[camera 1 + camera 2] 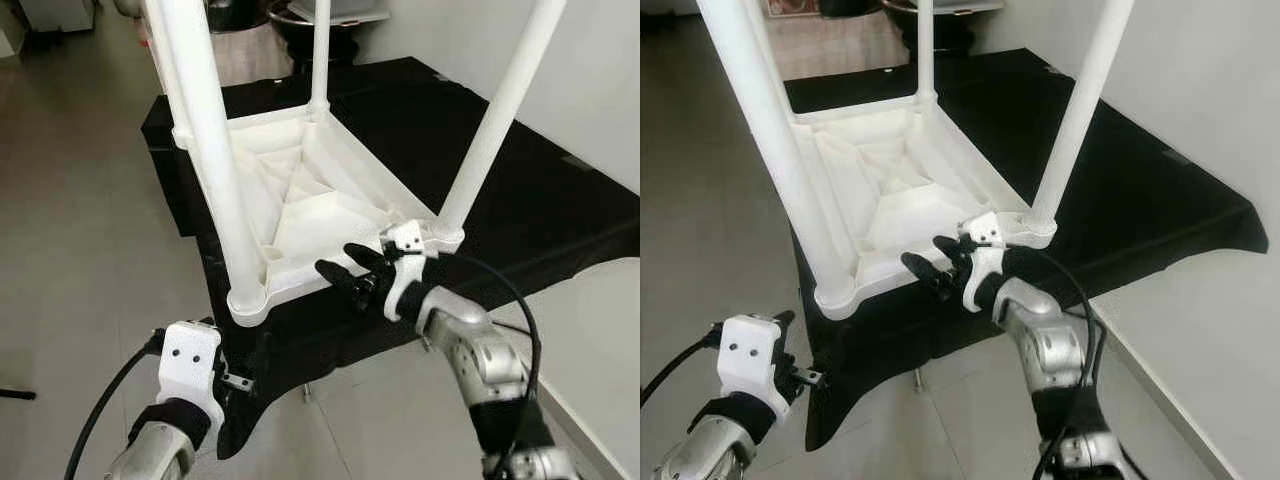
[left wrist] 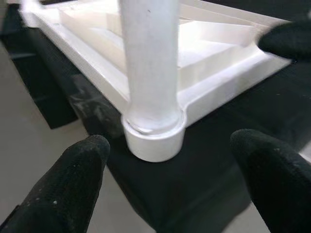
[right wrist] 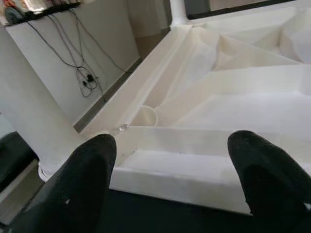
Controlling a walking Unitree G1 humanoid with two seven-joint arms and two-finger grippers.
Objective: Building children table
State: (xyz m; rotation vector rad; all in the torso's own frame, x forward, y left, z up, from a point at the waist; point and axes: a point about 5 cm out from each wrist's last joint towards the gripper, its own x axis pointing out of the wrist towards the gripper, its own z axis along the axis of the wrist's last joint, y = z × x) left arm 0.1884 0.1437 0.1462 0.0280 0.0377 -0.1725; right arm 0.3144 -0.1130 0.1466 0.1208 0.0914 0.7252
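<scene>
A white plastic children's table (image 1: 300,205) lies upside down on a black cloth (image 1: 520,200), its legs pointing up. The near-left leg (image 1: 215,150) stands in its corner socket (image 2: 154,138), and the near-right leg (image 1: 495,120) rises at the other near corner. My right gripper (image 1: 340,262) is open at the table's near rim (image 3: 194,182), between those two legs, holding nothing. Just below and in front of the near-left corner, my left gripper (image 2: 167,143) is open, its fingers (image 2: 73,184) either side of the socket without touching it.
The cloth-covered platform drops off to grey floor tiles (image 1: 70,250) on the left and in front. A white wall (image 1: 600,80) runs along the right. Loose cables (image 3: 82,73) hang on a white wall in the right wrist view.
</scene>
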